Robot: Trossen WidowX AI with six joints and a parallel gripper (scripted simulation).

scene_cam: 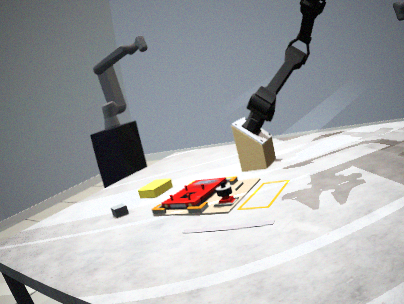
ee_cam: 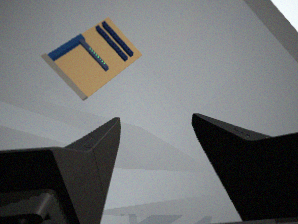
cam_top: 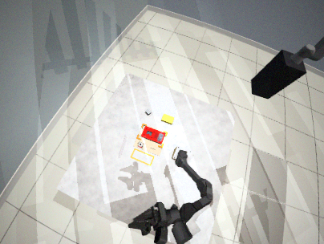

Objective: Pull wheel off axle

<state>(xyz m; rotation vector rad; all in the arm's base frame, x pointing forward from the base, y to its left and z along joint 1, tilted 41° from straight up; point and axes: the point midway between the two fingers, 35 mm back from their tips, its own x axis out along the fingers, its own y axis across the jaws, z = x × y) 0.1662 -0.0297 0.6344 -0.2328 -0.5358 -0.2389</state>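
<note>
The small dark wheel sits around the upright axle, above a red base, at the edge of the tan board. The axle itself is mostly hidden by the wheel. The marked area is a yellow outline on the table beside that board, and nothing stands in it. My gripper is open, with nothing between its fingers. In the top view it shows at the lower middle, far from the wheel and high up; it is out of frame in the exterior view.
A red plate with short pegs lies between orange corners. A yellow block and a small dark block lie beyond it. My arm stands on a tan box. A black box carries another arm.
</note>
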